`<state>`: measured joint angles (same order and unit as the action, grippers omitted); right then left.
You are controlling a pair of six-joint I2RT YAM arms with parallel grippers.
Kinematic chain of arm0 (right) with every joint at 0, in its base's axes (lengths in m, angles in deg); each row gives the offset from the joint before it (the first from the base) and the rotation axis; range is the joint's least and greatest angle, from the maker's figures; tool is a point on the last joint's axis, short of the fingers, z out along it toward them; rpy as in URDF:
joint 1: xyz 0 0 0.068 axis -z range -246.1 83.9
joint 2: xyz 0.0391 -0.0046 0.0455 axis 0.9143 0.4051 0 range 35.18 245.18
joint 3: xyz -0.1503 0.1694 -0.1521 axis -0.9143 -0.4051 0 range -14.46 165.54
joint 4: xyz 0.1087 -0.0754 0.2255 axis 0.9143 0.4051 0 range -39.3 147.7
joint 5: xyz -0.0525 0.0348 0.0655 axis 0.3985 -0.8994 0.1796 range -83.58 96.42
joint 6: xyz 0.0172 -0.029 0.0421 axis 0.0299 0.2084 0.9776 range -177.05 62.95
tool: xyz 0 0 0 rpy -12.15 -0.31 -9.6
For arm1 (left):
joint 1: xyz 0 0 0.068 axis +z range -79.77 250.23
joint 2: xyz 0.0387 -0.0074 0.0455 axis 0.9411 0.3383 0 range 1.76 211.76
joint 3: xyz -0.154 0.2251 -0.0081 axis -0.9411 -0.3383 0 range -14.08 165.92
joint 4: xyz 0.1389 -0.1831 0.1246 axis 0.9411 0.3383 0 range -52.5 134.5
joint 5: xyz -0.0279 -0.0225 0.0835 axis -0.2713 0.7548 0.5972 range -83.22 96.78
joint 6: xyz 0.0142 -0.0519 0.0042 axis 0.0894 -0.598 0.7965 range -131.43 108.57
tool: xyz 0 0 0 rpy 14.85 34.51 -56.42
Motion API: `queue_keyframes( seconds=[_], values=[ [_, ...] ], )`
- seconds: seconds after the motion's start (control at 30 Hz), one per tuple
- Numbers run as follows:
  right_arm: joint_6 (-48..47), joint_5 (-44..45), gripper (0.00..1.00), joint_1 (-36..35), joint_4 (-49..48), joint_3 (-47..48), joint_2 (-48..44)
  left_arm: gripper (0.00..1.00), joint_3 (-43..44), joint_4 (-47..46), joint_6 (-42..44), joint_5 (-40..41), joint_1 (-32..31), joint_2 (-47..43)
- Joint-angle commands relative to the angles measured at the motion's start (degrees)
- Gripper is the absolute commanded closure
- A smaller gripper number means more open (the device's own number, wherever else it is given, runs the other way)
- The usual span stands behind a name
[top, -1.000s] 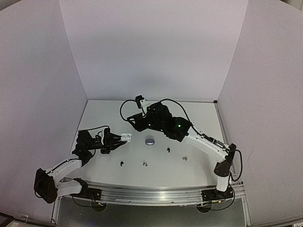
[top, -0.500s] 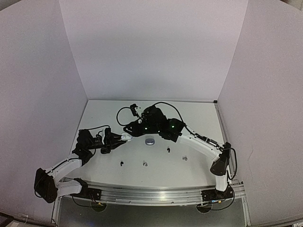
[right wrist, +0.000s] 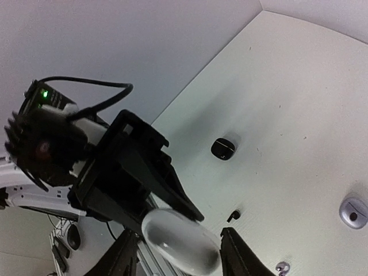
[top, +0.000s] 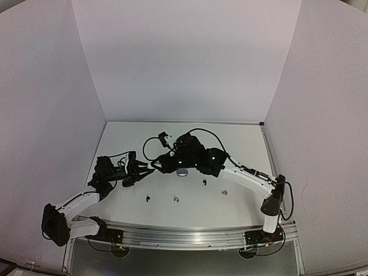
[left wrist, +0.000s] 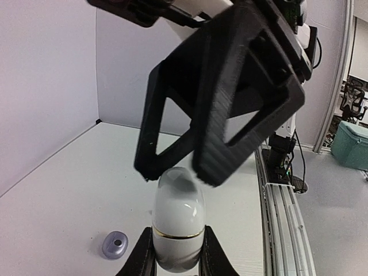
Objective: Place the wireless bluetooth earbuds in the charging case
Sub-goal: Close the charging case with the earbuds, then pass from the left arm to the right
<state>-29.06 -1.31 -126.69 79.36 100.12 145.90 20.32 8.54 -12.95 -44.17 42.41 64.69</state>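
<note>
From above, the right gripper [top: 163,163] has moved mainly toward the front over the last second and now meets the left gripper [top: 144,167], hiding what it holds. A black earbud [top: 204,183] and others lie loose on the table [top: 241,144], so none looks seated yet.

In the left wrist view, the left fingers [left wrist: 142,260] clamp the white charging case [left wrist: 178,221] by its base. Its long axis points straight away from them, rounded end up, seam closed.

In the right wrist view, the right jaws stand half open, straddling the case's free end without clearly gripping it.
</note>
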Motion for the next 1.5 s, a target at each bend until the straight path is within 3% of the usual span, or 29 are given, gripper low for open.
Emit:
queue_keyframes(
  seconds=[0.0, 0.2, 0.5, 0.93, 1.27, 1.47],
  values=[
    [-5.7, 0.4, 0.43, 0.6, 1.2, -1.9, -7.3, 1.00, 2.9, -5.9, -12.4, -2.4, 0.2, 0.7],
    [-11.1, -7.1, 0.36, 2.8, 1.2, -2.2, -7.0, 1.00, 3.1, -14.2, -25.8, -2.1, 0.2, 1.8],
    [-12.3, -11.7, 0.37, 4.5, -0.3, -2.5, -5.6, 1.00, 2.5, -24.3, -38.2, -2.7, 0.2, 3.5],
    [-10.6, -18.7, 0.49, 4.8, -4.3, 3.0, 0.4, 1.00, 2.7, -25.9, -38.5, -2.7, 0.0, 3.9],
    [-9.3, -21.9, 0.61, 6.1, -7.5, 1.6, -0.2, 1.00, 3.0, -25.9, -38.5, -2.5, 0.0, 4.1],
    [-8.6, -22.6, 0.72, 6.3, -8.4, 0.9, -0.4, 1.00, 3.0, -26.1, -38.4, -2.5, 0.0, 4.2]
  ],
)
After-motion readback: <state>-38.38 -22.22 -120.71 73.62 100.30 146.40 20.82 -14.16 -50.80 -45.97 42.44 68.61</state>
